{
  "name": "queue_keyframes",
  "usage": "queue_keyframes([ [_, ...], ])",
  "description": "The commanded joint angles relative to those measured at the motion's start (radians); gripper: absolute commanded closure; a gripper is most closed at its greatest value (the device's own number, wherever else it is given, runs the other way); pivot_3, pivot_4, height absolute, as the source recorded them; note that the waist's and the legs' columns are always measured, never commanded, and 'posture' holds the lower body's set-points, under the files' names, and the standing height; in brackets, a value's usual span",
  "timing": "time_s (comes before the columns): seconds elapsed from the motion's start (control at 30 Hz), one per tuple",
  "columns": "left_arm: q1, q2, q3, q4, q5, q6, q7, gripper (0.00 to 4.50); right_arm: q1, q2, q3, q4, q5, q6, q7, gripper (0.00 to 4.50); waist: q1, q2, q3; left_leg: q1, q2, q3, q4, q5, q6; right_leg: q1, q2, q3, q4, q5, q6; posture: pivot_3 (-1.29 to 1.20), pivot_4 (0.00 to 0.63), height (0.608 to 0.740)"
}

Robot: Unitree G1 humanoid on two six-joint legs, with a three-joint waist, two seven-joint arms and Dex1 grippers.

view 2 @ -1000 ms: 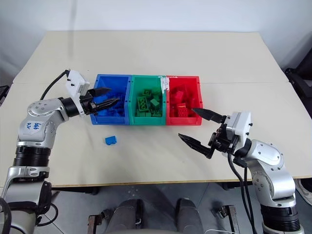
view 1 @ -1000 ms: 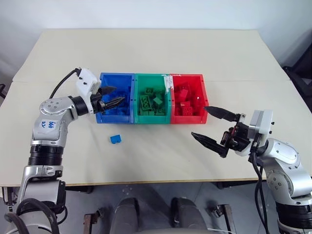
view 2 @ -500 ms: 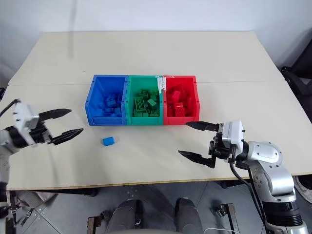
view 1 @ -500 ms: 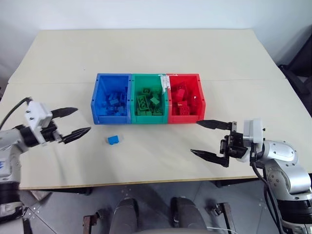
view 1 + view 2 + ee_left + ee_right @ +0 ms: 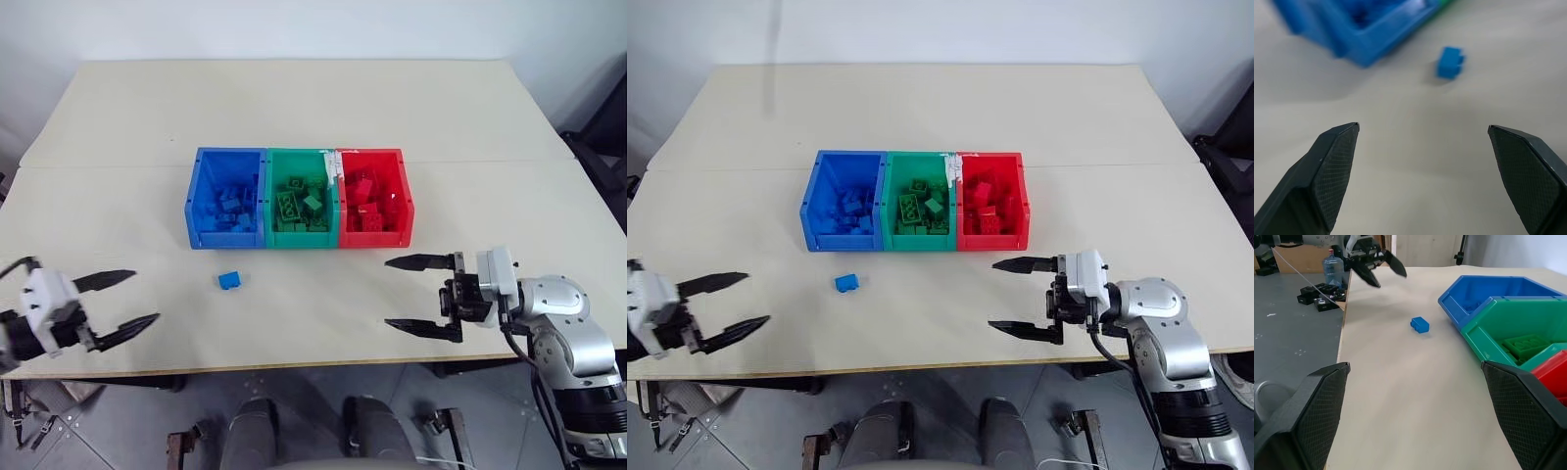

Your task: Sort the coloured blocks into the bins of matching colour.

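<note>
nearly sorted: the bins (image 5: 299, 245) hold blue, green and red bricks by colour, while one blue block (image 5: 230, 280) lies loose on the table (image 5: 323, 108) just before the blue bin. my left gripper (image 5: 120, 301) and right gripper (image 5: 407, 294) hang spread and empty.

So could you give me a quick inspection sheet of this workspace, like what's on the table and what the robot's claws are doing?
Surface: pale table, bare apart from the items below.
Job's things: blue bin, green bin and red bin joined in a row, each holding blocks of its own colour; one loose blue block on the table in front of the blue bin.
Clutter: nothing seen.
Grippers: left gripper open, empty, near the table's front left edge; right gripper open, empty, in front of the red bin.
Cables: black cable along the right arm.
Surroundings: grey floor; water bottle.
</note>
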Motion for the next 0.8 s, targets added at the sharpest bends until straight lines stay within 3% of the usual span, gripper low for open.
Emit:
queue_keyframes([
  [0.03, -0.053, 0.013, -0.103, -0.114, 0.038, 0.123, 0.075, 0.02, 0.01, -0.023, -0.033, -0.028, 0.008, -0.008, -0.005, 0.0, 0.0, 0.0, 0.0, 0.0, 0.0, 0.0, 0.0, 0.0, 0.0, 0.0, 0.0, 0.0, 0.0, 0.0, 0.0, 0.0, 0.15, 0.74],
  [0.33, -0.278, 0.021, -0.333, -0.25, 0.162, 0.403, 0.243, 0.02, 0.072, -0.039, -0.072, -0.082, 0.017, 0.0, -0.049, 0.0, -0.002, 0.0, 0.0, 0.0, 0.0, 0.0, 0.0, 0.002, -0.004, -0.001, 0.001, 0.0, 0.001, 0.0, 0.0, 0.0, 0.15, 0.74],
  [0.47, -0.323, 0.069, -0.395, -0.251, 0.226, 0.401, 0.227, 0.02, 0.103, -0.034, -0.078, -0.107, 0.019, 0.001, -0.074, 0.0, -0.001, 0.0, 0.0, 0.0, 0.0, 0.0, 0.0, 0.002, -0.005, -0.001, 0.001, 0.0, 0.0, 0.0, 0.0, 0.0, 0.15, 0.74],
  [0.57, -0.343, 0.091, -0.419, -0.228, 0.238, 0.402, 0.2, 0.62, 0.112, -0.029, -0.075, -0.116, 0.015, -0.004, -0.086, 0.0, 0.001, 0.0, 0.0, 0.0, 0.0, 0.0, 0.0, 0.002, -0.005, -0.001, 0.001, 0.0, 0.0, 0.0, 0.0, 0.0, 0.15, 0.74],
  [0.8, -0.381, 0.088, -0.442, -0.185, 0.228, 0.41, 0.17, 2.88, 0.11, -0.019, -0.063, -0.105, 0.006, -0.022, -0.097, 0.0, 0.002, 0.0, 0.0, 0.0, 0.0, 0.0, 0.0, 0.002, -0.005, -0.001, 0.001, 0.0, 0.0, 0.0, 0.0, 0.0, 0.15, 0.74],
])
